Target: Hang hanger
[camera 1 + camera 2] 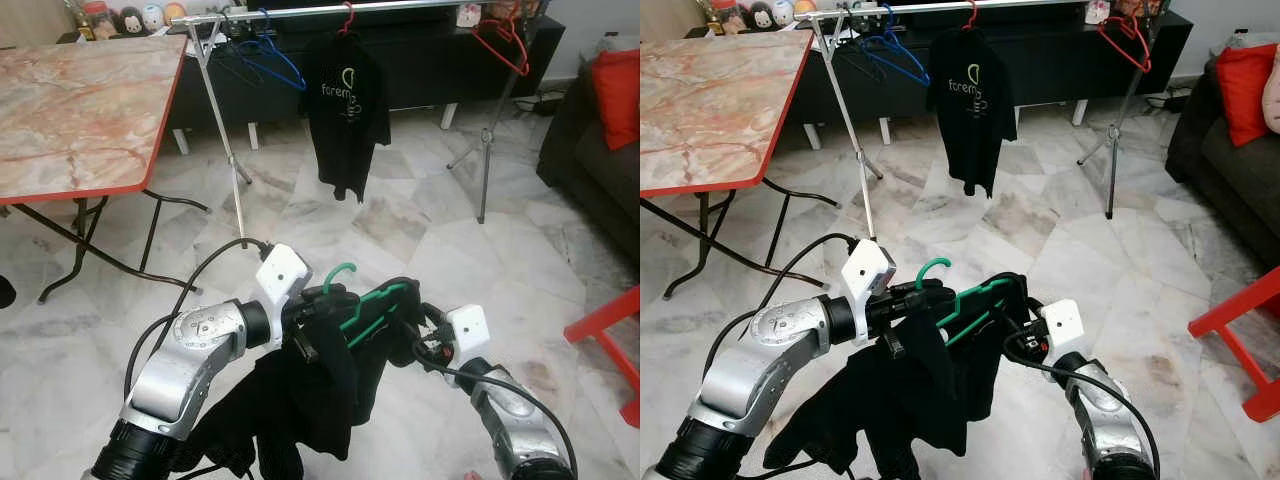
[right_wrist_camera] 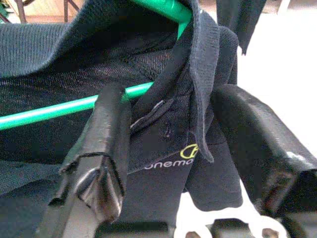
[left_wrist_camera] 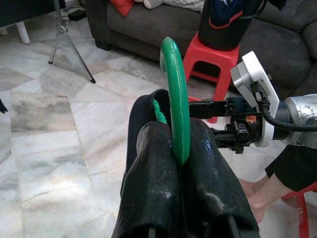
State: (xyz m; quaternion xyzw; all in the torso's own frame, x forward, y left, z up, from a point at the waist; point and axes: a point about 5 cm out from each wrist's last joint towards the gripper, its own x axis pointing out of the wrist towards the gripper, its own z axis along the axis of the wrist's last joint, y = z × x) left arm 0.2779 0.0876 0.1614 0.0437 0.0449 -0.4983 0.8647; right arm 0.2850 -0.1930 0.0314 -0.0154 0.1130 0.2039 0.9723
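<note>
Green hanger (image 1: pixel 372 303) with a black shirt (image 1: pixel 315 385) draped on it sits low in front of the robot, well short of the clothes rail (image 1: pixel 330 10), not hung yet. Left tool (image 3: pixel 179 163) is pressed together on the hanger's hook stem, hook pointing up. Right tool (image 2: pixel 171 148) is spread, its fingers (image 2: pixel 106 148) either side of the shirt collar and the green bar, not pinching. Rail stands far ahead across the marble floor (image 1: pixel 420 230); it already carries a black tee on a red hanger (image 1: pixel 347 110), blue hangers (image 1: pixel 270 50) and another red hanger (image 1: pixel 505 45). Red-edged table (image 1: pixel 80 110) stands left of the rail. Done: hanger loaded and gripped. Left: approach the rail, lift, hook it over, release.
</note>
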